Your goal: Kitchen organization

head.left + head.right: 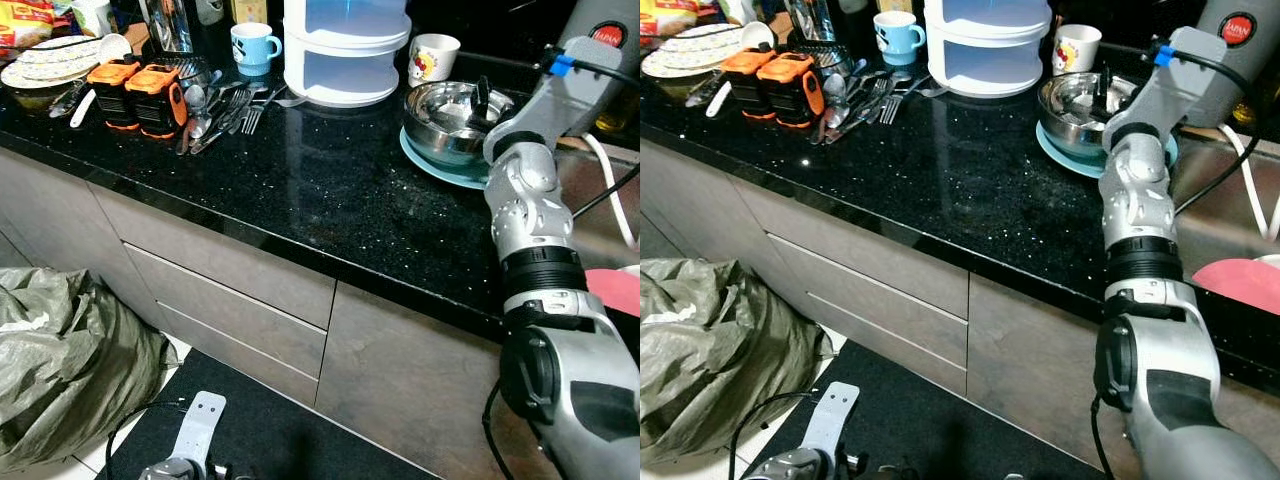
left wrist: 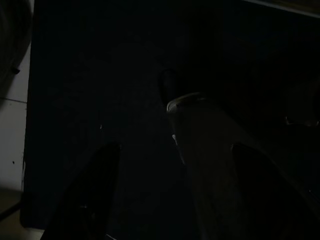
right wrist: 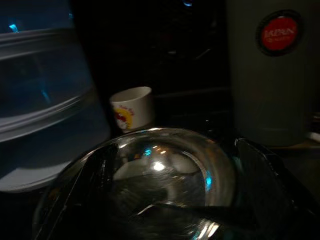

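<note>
— Steel bowl (image 1: 452, 118): where is it?

— Upper right of my head view, sitting on a light blue plate (image 1: 437, 165) on the black worktop (image 1: 330, 190), beside a white cup (image 1: 432, 56).

— And the right claw (image 3: 172, 200)?

— I have it over that bowl, its black fingers (image 3: 260, 170) spread wide to either side of the rim, gripping nothing.

— The left claw (image 2: 170, 200)?

— It hangs low over a dark mat (image 1: 290, 435), lower left of the frame. Its fingers stand apart, empty, in my dim wrist view.
</note>
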Tool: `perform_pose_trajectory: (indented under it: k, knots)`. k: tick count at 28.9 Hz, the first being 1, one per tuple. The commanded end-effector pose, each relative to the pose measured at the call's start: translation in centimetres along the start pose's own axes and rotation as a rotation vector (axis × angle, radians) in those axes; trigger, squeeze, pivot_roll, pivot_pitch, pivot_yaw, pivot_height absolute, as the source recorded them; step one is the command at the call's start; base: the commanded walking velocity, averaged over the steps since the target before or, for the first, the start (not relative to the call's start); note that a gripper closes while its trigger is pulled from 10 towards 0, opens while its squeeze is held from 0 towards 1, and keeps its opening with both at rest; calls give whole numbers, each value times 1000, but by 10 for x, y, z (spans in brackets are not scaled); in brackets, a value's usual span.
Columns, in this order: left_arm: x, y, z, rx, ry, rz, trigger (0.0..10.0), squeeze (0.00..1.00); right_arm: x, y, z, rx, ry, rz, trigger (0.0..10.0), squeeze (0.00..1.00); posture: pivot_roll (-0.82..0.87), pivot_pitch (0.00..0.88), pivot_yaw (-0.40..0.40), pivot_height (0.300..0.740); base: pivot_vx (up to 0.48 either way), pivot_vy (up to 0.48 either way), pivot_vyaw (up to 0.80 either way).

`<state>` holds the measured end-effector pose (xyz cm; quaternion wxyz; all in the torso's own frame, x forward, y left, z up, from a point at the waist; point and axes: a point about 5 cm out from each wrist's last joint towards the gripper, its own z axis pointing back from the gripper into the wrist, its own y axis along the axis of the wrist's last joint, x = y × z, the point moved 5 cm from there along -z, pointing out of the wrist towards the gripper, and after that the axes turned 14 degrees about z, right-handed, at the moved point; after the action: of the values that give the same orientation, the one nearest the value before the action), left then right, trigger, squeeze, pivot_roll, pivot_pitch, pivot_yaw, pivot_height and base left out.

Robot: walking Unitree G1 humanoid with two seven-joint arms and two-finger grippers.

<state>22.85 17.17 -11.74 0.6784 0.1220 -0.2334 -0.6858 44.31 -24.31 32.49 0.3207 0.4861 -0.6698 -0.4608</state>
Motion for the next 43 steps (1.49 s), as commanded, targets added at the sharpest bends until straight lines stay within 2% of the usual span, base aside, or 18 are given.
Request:
perform_pose_trajectory:
  k: [1, 4, 6, 10, 12, 14, 17, 20, 27, 28, 29, 30, 31, 43]
  knots:
    - [1, -9, 0, -21, -4, 17, 10000, 0, 9, 3, -2, 15, -31, -10, 10000, 0, 44, 152, -10, 740, 0, 0, 0]
    - [1, -11, 0, -24, -6, 19, 10000, 0, 26, 15, -6, 61, -70, -81, 10000, 0, 39, 159, -10, 740, 0, 0, 0]
    - [1, -12, 0, -27, -7, 19, 10000, 0, 29, 18, -6, 69, -56, -142, 10000, 0, 38, 161, -10, 740, 0, 0, 0]
    - [1, -13, 0, -28, -8, 20, 10000, 0, 31, 11, -4, 43, -62, -163, 10000, 0, 34, 165, -9, 740, 0, 0, 0]
    - [1, -13, 0, -30, -9, 18, 10000, 0, 30, -7, 1, -33, -54, -264, 10000, 0, 32, 164, -6, 740, 0, 0, 0]
    - [1, -13, 0, -32, -9, 16, 10000, 0, 22, -17, 4, -74, -15, -398, 10000, 0, 32, 164, -6, 740, 0, 0, 0]
    - [1, -12, 0, -31, -7, 16, 10000, 0, 13, -23, 9, -102, 29, -505, 10000, 0, 33, 161, -3, 740, 0, 0, 0]
    - [1, -12, 0, -32, -8, 15, 10000, 0, 14, -22, 11, -104, 29, -548, 10000, 0, 29, 156, 2, 740, 0, 0, 0]
    - [0, -10, 0, -30, -8, 11, 10000, 0, 8, -16, 13, -96, 57, -570, 10000, 0, 30, 148, 4, 740, 0, 0, 0]
    - [0, -10, 0, -29, -7, 11, 10000, 0, 7, -16, 14, -97, 56, -570, 9765, 0, 32, 148, 4, 740, 0, 0, 0]
    - [0, -10, 0, -28, -7, 12, 10000, 0, 7, -17, 14, -98, 55, -569, 2902, 0, 32, 148, 4, 740, 0, 0, 0]
    - [0, -10, 0, -28, -7, 12, 10000, 0, 7, -17, 14, -98, 55, -569, 2902, 0, 32, 148, 4, 740, 0, 0, 0]
    - [0, -10, 0, -27, -7, 12, 10000, 0, 5, -17, 15, -98, 58, -564, 0, 0, 32, 148, 4, 740, 0, 0, 0]
    - [1, -8, 0, -23, -7, 15, 10000, 0, 4, -11, 15, -86, 73, -533, 0, 0, 27, 138, 4, 740, 0, 0, 0]
